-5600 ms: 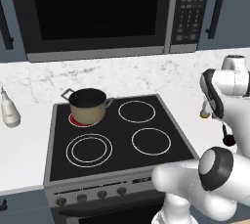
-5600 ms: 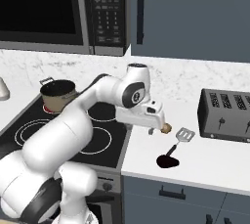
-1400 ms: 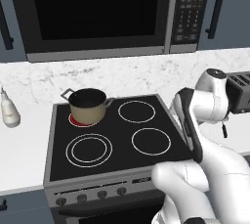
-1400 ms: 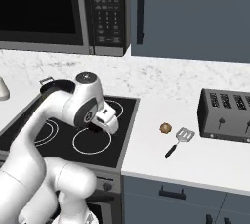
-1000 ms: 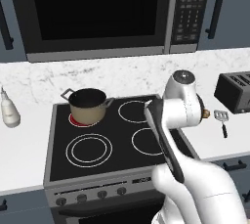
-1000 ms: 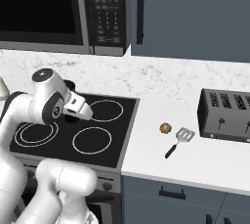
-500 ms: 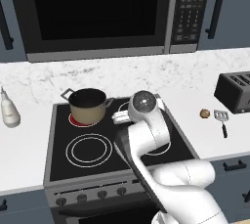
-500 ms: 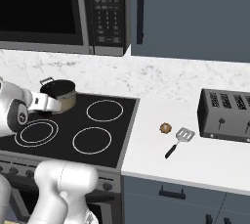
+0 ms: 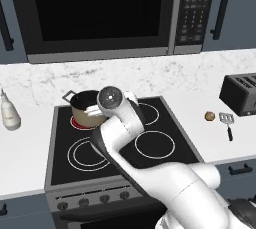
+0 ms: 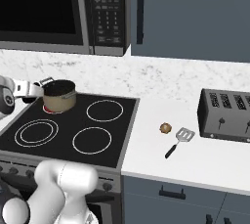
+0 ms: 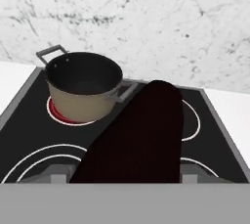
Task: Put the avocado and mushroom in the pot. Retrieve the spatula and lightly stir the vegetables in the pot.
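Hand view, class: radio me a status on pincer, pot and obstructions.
Pincer shut on dark avocado, near pot. Pot on red-glowing rear burner, nothing seen inside. Mushroom and spatula on counter by toaster. Nothing between pincer and pot.

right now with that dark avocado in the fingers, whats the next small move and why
Probably carry the avocado a little further left until it is over the pot, then let go. In the hand view the dark fruit sits between the fingers beside the pot's near handle, not above its dark, empty-looking inside. The mushroom and spatula wait by the toaster.
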Motion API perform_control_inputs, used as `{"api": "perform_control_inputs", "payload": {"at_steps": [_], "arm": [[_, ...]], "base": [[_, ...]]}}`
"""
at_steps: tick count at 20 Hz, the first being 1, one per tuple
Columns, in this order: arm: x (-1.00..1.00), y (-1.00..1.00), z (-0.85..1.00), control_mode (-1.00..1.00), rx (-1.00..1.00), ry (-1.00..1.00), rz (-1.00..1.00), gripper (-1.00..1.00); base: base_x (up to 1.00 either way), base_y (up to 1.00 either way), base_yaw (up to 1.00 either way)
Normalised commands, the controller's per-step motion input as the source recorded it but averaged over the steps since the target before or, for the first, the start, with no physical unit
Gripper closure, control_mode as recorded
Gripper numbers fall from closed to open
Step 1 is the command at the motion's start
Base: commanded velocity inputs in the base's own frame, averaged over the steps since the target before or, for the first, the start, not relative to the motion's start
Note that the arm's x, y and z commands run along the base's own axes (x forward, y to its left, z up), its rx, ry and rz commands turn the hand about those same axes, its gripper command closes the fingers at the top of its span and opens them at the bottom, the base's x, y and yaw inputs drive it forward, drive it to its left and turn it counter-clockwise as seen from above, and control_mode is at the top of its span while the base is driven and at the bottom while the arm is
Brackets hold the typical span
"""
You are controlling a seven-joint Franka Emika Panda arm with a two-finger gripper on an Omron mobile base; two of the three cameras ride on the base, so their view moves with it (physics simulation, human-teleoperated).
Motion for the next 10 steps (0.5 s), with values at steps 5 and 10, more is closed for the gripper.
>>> {"api": "perform_control_inputs", "payload": {"at_steps": [5, 10], "arm": [[0.73, 0.47, -0.02, -1.00, -0.05, 0.00, 0.00, 1.00], [0.72, 0.23, -0.27, -1.00, -0.07, 0.00, 0.00, 1.00]], "base": [[0.00, 0.00, 0.00], [0.00, 0.00, 0.00]]}}
